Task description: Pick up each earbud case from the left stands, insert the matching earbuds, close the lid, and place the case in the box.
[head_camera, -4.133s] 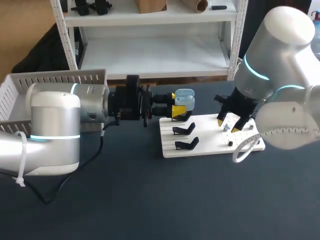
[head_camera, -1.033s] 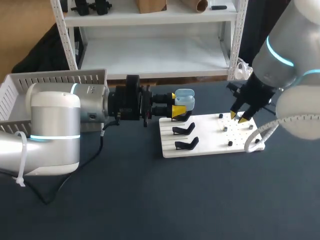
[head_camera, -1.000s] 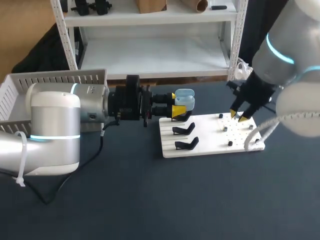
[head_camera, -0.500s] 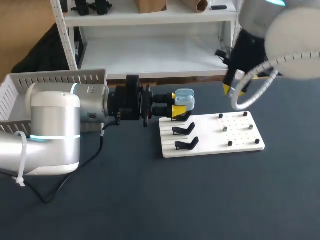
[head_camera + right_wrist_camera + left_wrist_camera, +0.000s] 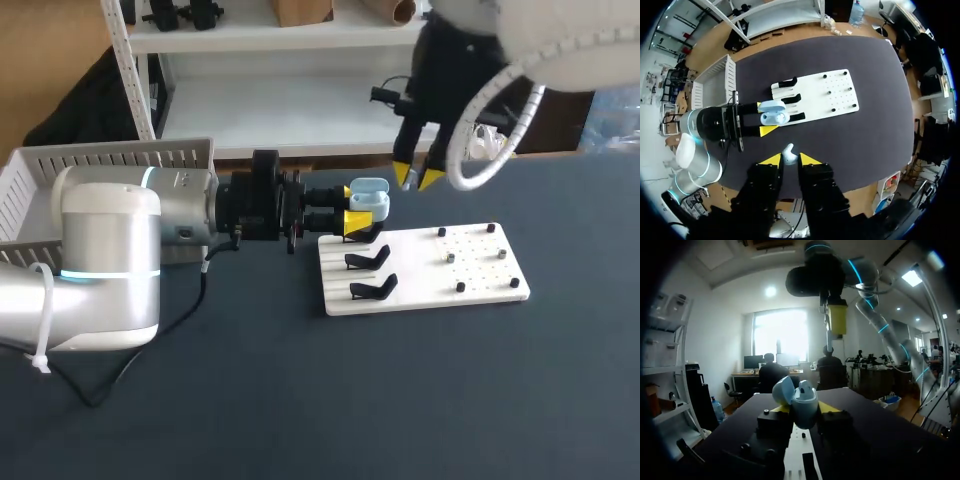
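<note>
My left gripper (image 5: 352,207) reaches in level from the left and is shut on a light blue earbud case (image 5: 369,197), held above the table's far middle. In the left wrist view the case (image 5: 804,401) sits between the yellow tips with its lid (image 5: 782,389) open. My right gripper (image 5: 419,180) hangs fingers-down just right of the case. Seen from the right wrist, the right gripper (image 5: 788,159) is shut on a small white earbud (image 5: 789,151), high above the case (image 5: 772,113).
A white board (image 5: 420,270) lies under and to the right of the case, with three empty black stands (image 5: 368,260) on its left half and several small pegs (image 5: 460,287) on its right half. A white slatted basket (image 5: 100,160) stands at the far left.
My right arm has risen from over the board's right side and swung left, ending beside the held case. The left arm and the case have stayed still.
</note>
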